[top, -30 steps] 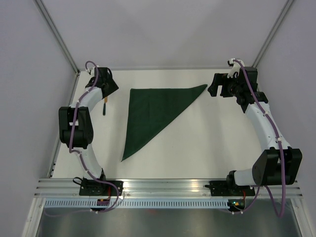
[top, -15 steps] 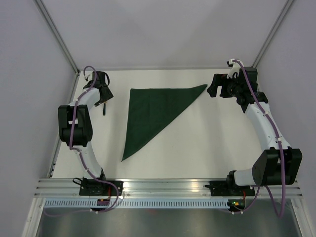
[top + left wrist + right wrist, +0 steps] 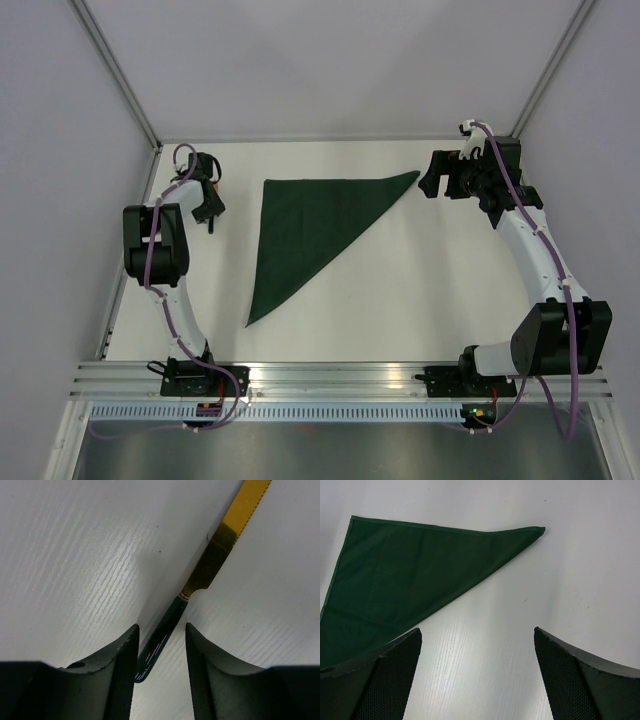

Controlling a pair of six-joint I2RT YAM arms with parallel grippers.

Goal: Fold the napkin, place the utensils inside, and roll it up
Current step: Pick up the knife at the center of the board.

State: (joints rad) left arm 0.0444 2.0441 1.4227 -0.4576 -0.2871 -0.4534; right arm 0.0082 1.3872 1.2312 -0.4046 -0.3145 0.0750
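1. While the left arm [image 3: 150,250] climbs the side of the table [image 3: 400,290] well left of the napkin [image 3: 305,225], it folds back at the elbow. The wrist ends up tipped down just left of the napkin's top-left corner.
2. Left gripper [image 3: 161,647]: jaws only a narrow way apart, sitting low over the table and straddling the dark green handle of a knife [image 3: 210,562]. The knife lies flat, with its gold serrated blade pointing away from the fingers. White table shows between the handle and 1 finger, so it's not clamped. The handle runs really close to the other finger, and I can't tell if they touch.
3. Right arm [image 3: 535,250]: comes up on the right side of the napkin, with the forearm leaning in toward the napkin's right tip.
4. Right gripper [image 3: 477,675]: jaws spread wide, nothing in them, hanging just beside the napkin's right tip with bare table between the 2 fingers.
5. The napkin itself is folded into a triangle and lies flat between the 2 arms. It has a straight far edge, 1 point out to the right and 1 point toward the arm bases. The knife is left of it, not touching.
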